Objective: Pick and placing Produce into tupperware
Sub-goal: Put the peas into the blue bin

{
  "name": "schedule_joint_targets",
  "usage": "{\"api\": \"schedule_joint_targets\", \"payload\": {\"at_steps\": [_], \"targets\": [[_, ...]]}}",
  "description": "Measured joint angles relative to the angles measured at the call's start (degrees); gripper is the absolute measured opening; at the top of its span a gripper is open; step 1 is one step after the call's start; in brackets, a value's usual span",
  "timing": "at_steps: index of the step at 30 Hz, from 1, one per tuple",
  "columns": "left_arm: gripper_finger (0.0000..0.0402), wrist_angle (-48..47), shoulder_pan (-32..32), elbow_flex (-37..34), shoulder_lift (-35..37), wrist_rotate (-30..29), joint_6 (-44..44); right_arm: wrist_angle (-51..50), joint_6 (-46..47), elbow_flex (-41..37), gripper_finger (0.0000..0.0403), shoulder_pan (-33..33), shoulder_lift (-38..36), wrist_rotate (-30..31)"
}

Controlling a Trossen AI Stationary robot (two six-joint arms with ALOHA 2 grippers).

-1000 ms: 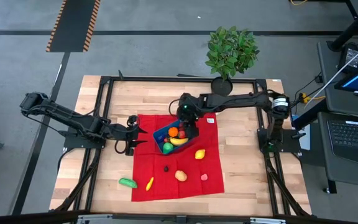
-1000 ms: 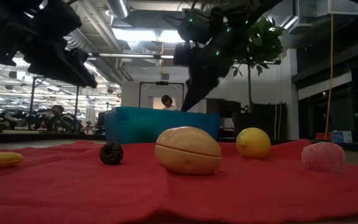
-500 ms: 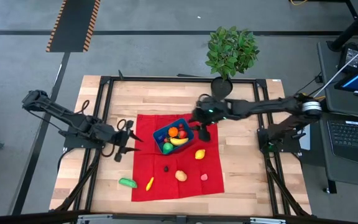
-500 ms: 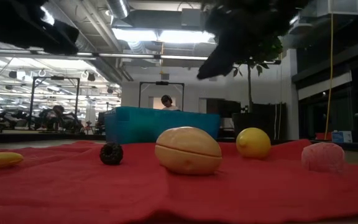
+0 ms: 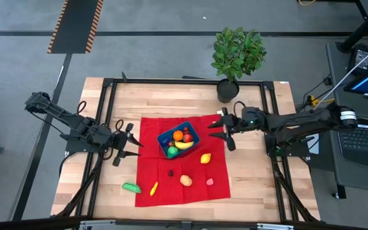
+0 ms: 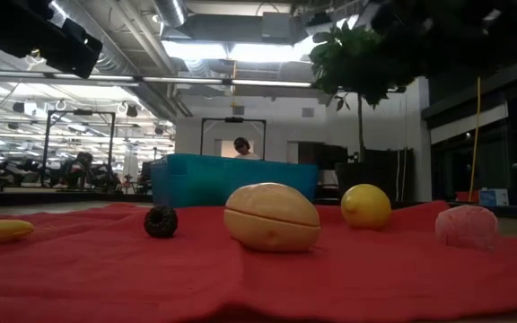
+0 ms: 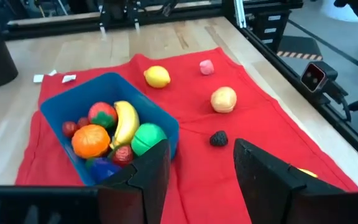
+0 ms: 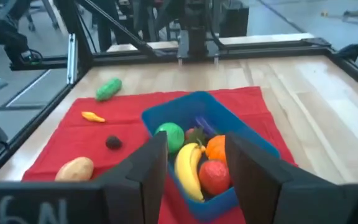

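Sitting on the upper middle of the red cloth (image 5: 183,166), the blue tupperware (image 5: 193,135) holds a banana (image 5: 184,145), an orange fruit (image 5: 178,136), a round green piece (image 5: 172,151) and a red piece (image 5: 187,137); the wrist views show further small red and blue pieces packed among them. Outside the container, loose produce lies on the cloth: a lemon (image 5: 205,158) just beside its lower right corner, a small dark berry (image 5: 170,172), a tan potato-like piece (image 5: 185,180), a pink piece (image 5: 209,181) and a small yellow piece (image 5: 153,188) near the cloth's lower left edge. A green cucumber-like piece (image 5: 131,187) rests on the bare wood of the table (image 5: 254,185), just off the cloth's left edge.

Left gripper (image 5: 130,142) hovers over the wood left of the cloth, apart from the container, jaws parted and empty. Right gripper (image 5: 221,128) hangs at the cloth's upper right corner, just right of the container, jaws likewise parted with nothing between them.

A potted plant (image 5: 236,54) stands at the table's far edge. A person (image 6: 240,146) is visible far back in the room.
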State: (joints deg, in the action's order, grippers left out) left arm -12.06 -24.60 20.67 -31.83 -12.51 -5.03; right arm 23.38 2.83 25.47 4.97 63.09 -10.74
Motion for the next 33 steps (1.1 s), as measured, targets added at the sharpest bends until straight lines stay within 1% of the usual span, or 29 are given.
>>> {"api": "schedule_joint_targets", "payload": {"at_steps": [4, 8, 10, 12, 14, 18, 22, 26, 30, 33], "targets": [[0.0168, -0.4, 0.0, 0.0, 0.0, 0.0, -0.6, 5.2, 3.3, -4.7, 0.0163, 0.0, -1.0, 0.0], [0.0168, -0.4, 0.0, 0.0, 0.0, 0.0, -1.1, 7.7, 7.4, -7.8, 0.0163, -0.7, -1.0, 0.1], [0.0168, -0.4, 0.0, 0.0, 0.0, 0.0, -4.4, 9.8, 8.3, -8.9, 0.0163, -1.6, -0.9, 0.1], [0.0168, -0.4, 0.0, 0.0, 0.0, 0.2, -10.4, 12.9, 9.3, -9.8, 0.0163, -2.8, -0.9, 0.1], [0.0168, -0.4, -0.6, 0.0, -0.2, 1.6, -14.5, 15.1, 10.3, -10.4, 0.0163, -4.2, -0.9, 0.1], [0.0168, 1.2, -3.3, 0.0, -1.3, 2.5, -16.9, 16.8, 10.4, -10.7, 0.0163, -7.1, -0.9, 0.1], [0.0166, 2.7, -6.3, 0.4, -4.1, 2.5, -19.0, 17.2, 11.0, -10.7, 0.0163, -9.1, -0.9, 0.6], [0.0160, 2.2, -10.0, 3.7, -7.8, 1.1, -20.4, 18.6, 11.8, -10.7, 0.0163, -10.5, -0.9, 0.7], [0.0154, 1.8, -14.4, 8.1, -12.6, -3.1, -20.4, 19.8, 11.9, -10.7, 0.0163, -11.3, -0.9, 0.8], [0.0152, -2.0, -17.5, 11.9, -17.2, -5.4, -21.7, 19.8, 11.9, -10.7, 0.0163, -11.8, -0.9, 0.8]]}}
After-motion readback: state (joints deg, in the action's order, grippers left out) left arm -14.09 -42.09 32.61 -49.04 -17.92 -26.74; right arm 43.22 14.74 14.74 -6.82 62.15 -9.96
